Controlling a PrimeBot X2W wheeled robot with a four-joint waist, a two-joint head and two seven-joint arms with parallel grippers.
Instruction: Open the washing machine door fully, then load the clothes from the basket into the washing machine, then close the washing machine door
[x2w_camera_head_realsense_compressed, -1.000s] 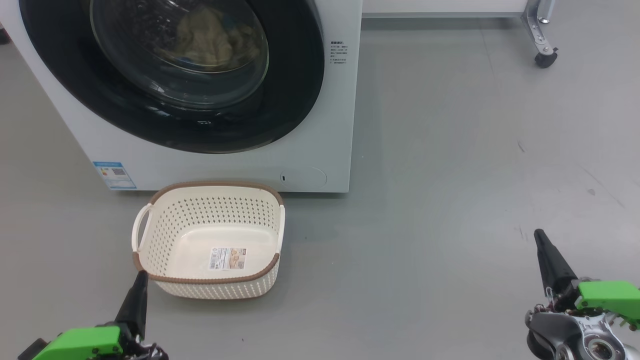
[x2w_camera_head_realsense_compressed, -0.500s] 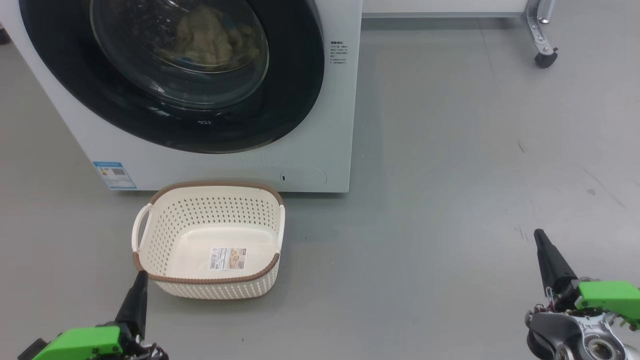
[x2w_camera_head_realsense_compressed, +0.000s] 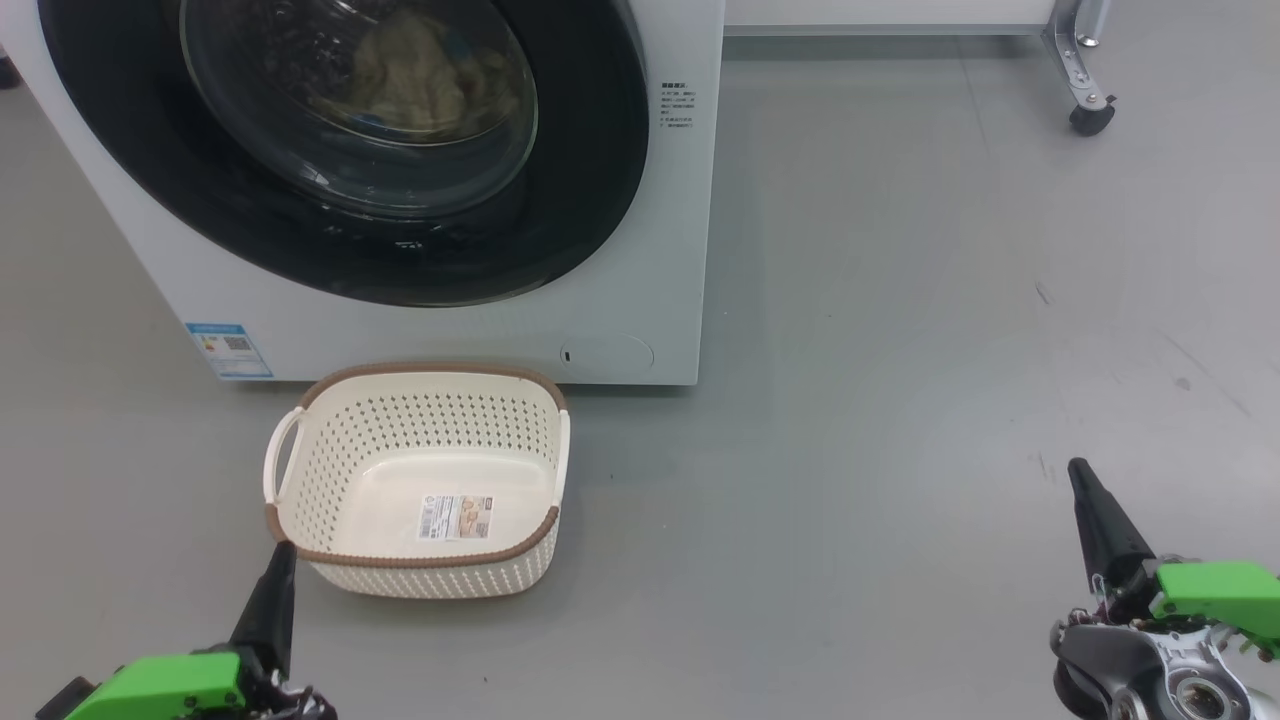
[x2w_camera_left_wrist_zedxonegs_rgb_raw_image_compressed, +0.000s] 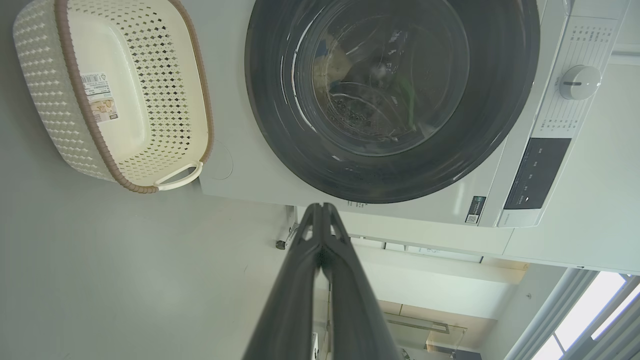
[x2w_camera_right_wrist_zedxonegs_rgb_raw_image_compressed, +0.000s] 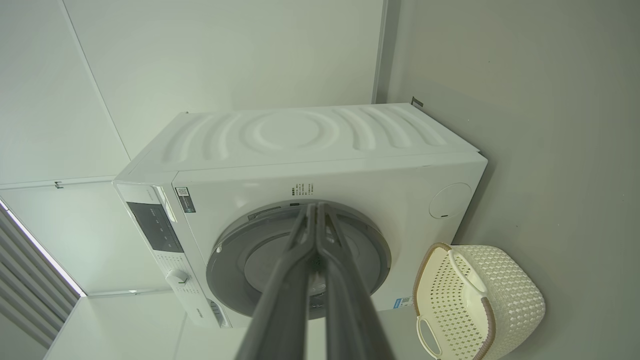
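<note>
Wide grey floor (x2w_camera_head_realsense_compressed: 900, 350) lies open to your right, up to a wheeled metal leg (x2w_camera_head_realsense_compressed: 1085, 95) at the far edge. The washing machine (x2w_camera_head_realsense_compressed: 665, 260) stands ahead-left, the washing machine door (x2w_camera_head_realsense_compressed: 585, 200) closed flush, the clothes (x2w_camera_head_realsense_compressed: 420, 70) bundled behind its glass. The basket (x2w_camera_head_realsense_compressed: 430, 575) sits just before the machine, a label on its bare bottom. Your left gripper (x2w_camera_head_realsense_compressed: 283, 550), by the basket's near corner, and right gripper (x2w_camera_head_realsense_compressed: 1079, 472), over open floor, are both pinched together, holding nothing.

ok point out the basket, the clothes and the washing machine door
basket (x2w_camera_head_realsense_compressed: 440, 578), head view, front outer wall
clothes (x2w_camera_head_realsense_compressed: 420, 75), head view, bundle behind the door glass
washing machine door (x2w_camera_head_realsense_compressed: 590, 190), head view, black rim, right side
</note>
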